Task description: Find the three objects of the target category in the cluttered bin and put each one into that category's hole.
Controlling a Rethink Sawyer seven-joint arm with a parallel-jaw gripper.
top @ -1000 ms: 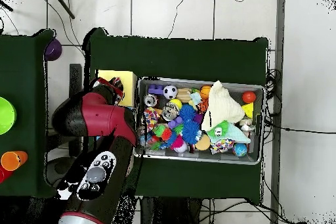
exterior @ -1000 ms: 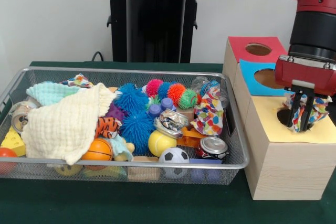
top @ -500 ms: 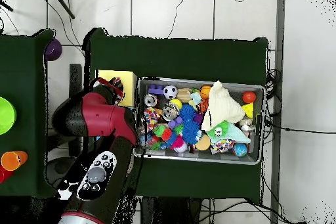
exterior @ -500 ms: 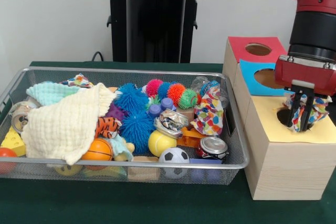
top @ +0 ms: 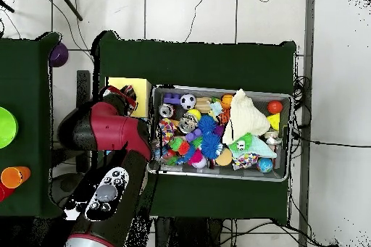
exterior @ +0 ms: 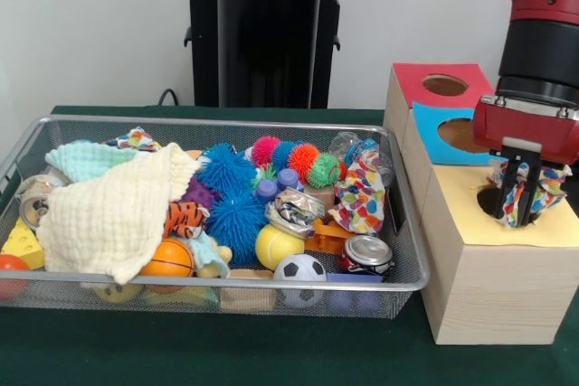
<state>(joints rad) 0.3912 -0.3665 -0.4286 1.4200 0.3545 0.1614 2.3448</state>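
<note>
While my arm (exterior: 541,33) held still over the right end of the table (exterior: 271,354), the wire bin (exterior: 208,288) stood at the middle of the green cloth, full of toys. The wooden box (exterior: 493,282) was just beside the bin's right wall, with a yellow top, and behind it the blue (exterior: 436,124) and red (exterior: 425,79) boxes each showed a round hole. In the bin a pale yellow cloth (exterior: 113,214) covered the left part, and a second dotted cloth (exterior: 359,198) lay near the right wall. My gripper (exterior: 517,216) hung over the hole (exterior: 489,202) in the yellow top. My fingers (exterior: 528,189) were narrow, closed on a colourful dotted cloth (exterior: 547,180), which bulged out beside them above that hole.
</note>
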